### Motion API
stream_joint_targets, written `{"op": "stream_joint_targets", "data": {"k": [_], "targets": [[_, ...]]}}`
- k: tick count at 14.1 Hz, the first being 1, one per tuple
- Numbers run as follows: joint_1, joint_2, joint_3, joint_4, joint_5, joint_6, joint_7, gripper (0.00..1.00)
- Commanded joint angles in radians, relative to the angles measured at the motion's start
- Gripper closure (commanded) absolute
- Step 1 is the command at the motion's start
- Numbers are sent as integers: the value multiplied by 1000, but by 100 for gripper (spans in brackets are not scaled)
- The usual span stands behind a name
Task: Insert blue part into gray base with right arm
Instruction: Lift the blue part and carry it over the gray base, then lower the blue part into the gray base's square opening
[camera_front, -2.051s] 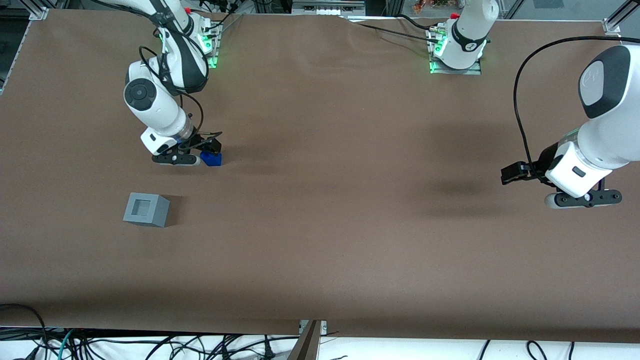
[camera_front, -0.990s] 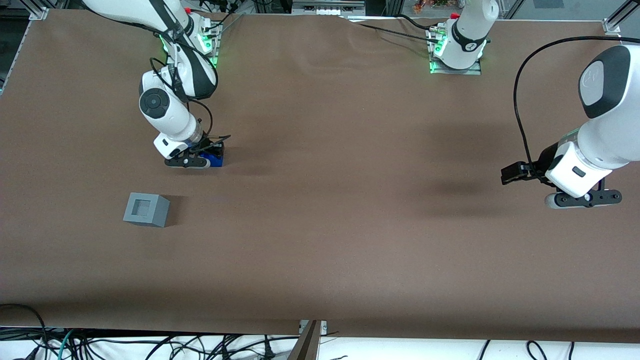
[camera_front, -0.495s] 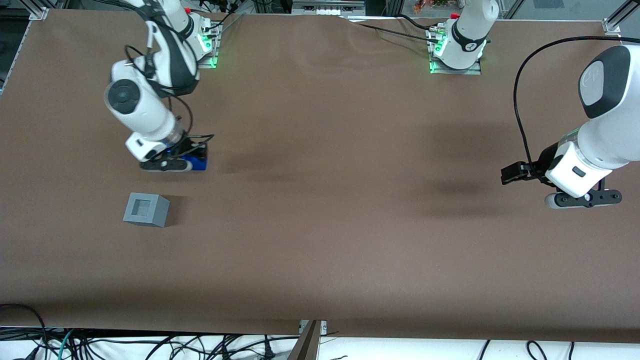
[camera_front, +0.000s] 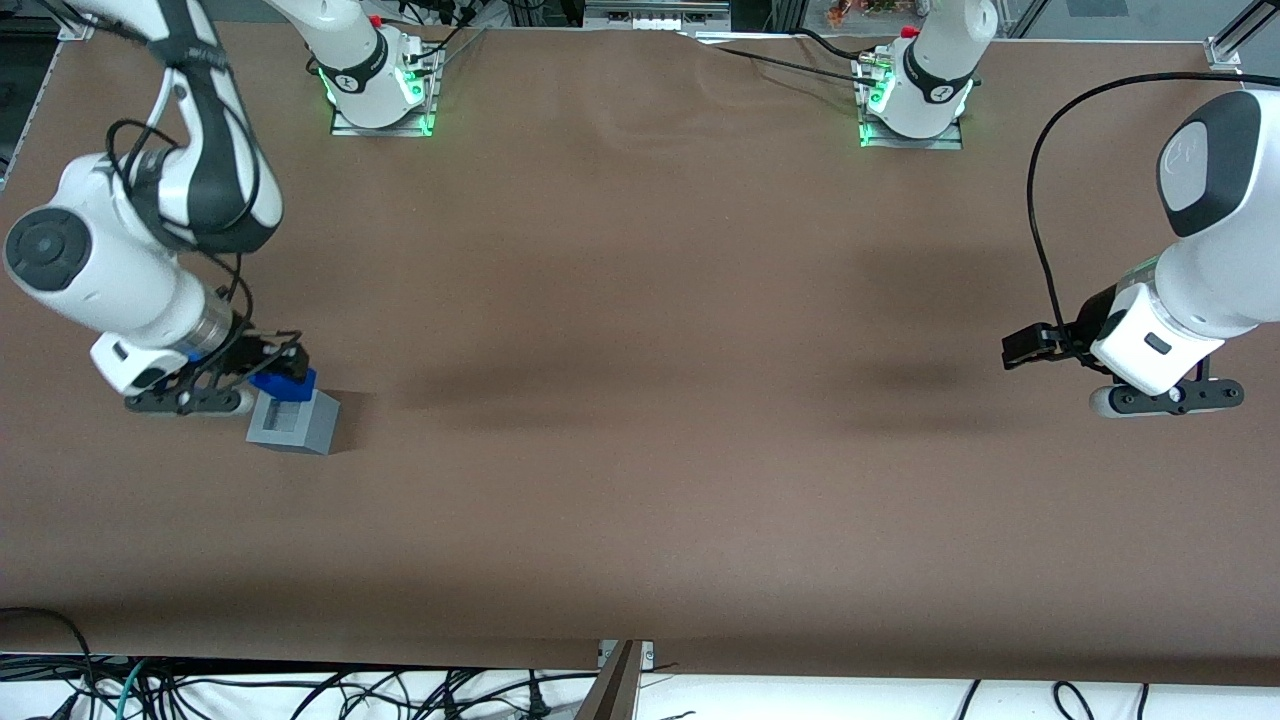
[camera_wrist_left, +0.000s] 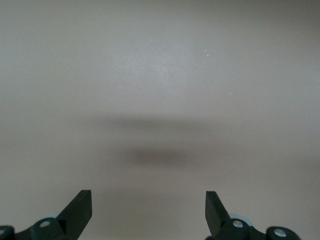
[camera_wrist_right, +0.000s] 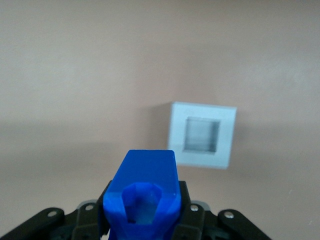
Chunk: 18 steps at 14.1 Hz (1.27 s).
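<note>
My right arm's gripper (camera_front: 272, 372) is shut on the blue part (camera_front: 284, 384) and holds it in the air high above the table, still off to the side of the gray base (camera_front: 292, 421). The gray base stands on the brown table toward the working arm's end, its square socket facing up. In the right wrist view the blue part (camera_wrist_right: 142, 192) sits between the black fingers, and the gray base (camera_wrist_right: 203, 134) with its dark socket lies below, a little off to one side of the part's tip.
The brown table (camera_front: 640, 450) stretches wide toward the parked arm's end. Both arm bases (camera_front: 375, 85) with green lights stand at the table edge farthest from the front camera. Cables hang along the near edge.
The right arm has carried the blue part from its pick-up spot toward the front camera and the working arm's end, and now holds it high above the table, still off to the side of the gray base. The base has not moved.
</note>
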<state>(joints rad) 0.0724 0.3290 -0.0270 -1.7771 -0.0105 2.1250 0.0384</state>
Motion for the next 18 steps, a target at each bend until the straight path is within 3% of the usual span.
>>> {"op": "stream_joint_targets", "data": {"k": [1, 6, 18], "targets": [[-57, 128, 9, 120, 4, -23, -48, 90], [-100, 176, 6, 123, 27, -28, -43, 90], [-99, 186, 7, 111, 30, -31, -46, 90]]}}
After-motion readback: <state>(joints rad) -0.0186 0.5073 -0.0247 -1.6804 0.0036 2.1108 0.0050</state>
